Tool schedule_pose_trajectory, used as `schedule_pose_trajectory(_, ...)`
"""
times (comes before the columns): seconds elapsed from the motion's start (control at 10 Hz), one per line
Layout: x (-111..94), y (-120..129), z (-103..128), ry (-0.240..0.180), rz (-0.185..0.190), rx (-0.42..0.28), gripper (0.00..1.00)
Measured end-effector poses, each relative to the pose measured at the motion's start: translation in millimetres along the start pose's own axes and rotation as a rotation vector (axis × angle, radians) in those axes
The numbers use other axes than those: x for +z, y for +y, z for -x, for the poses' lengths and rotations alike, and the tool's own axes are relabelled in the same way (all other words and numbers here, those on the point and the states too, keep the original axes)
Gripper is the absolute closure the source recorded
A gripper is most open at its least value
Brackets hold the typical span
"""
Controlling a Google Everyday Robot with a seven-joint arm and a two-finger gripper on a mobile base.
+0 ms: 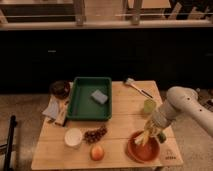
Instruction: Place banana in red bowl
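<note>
The red bowl (136,152) sits on the wooden table near its front right corner. My gripper (146,135) reaches down from the right, with its tip just above the bowl's inside. A pale yellow curved shape (143,138) hangs at the tip and dips into the bowl. It looks like the banana, but I cannot separate it from the gripper. The white arm (182,104) comes in over the table's right edge.
A yellow-green cup (149,106) stands just behind the gripper, and a dark green vegetable (161,136) lies right of the bowl. A green tray (82,107) holds a sponge (99,96). Also here are a white bowl (73,137), grapes (95,134), a round fruit (97,152), a dark glass bowl (60,89) and a brush (136,87).
</note>
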Motion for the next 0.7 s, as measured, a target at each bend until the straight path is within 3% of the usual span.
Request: schedule_pose_trajectory(0.7, 1.9, -1.6, 0.7, 0.015, 0.030, -0.047, 0.95)
